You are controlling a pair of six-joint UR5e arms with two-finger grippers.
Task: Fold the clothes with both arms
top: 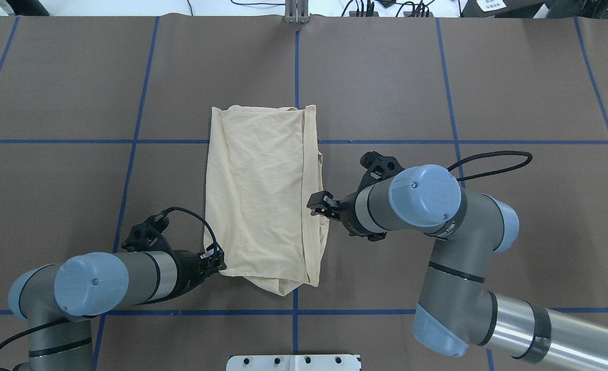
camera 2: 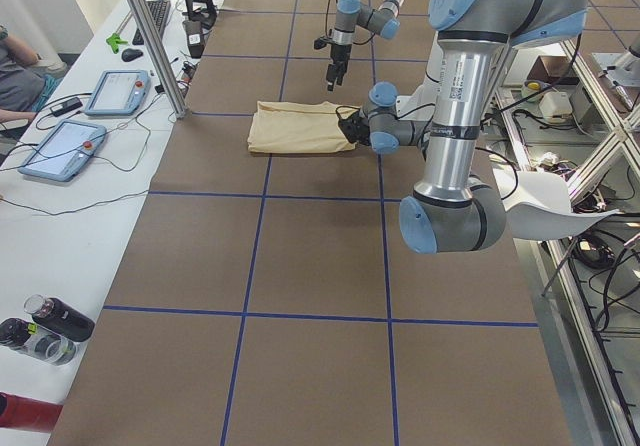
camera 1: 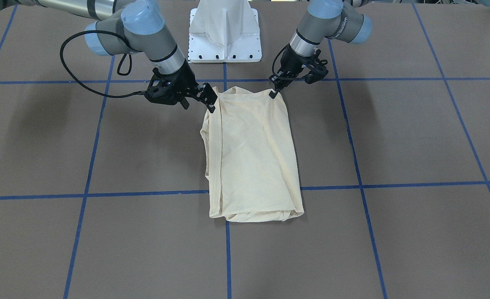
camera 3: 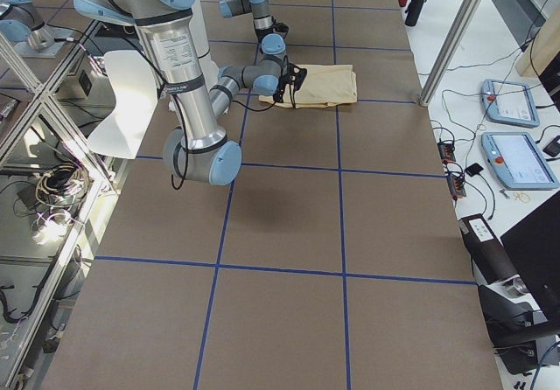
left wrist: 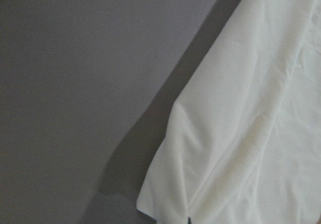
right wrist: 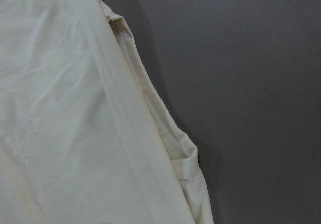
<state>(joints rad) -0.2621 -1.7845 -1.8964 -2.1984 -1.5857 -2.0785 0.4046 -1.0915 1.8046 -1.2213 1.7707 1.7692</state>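
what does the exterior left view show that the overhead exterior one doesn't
Only exterior left: a white side bench with two tablet-like pendants, bottles and a person's arm at the edge.

Only overhead, clearly: the left gripper at the shirt's near left corner, the right gripper at its right edge, and the stitched hem line.

Both: the folded shirt lying flat and the blue tape grid on the brown table.
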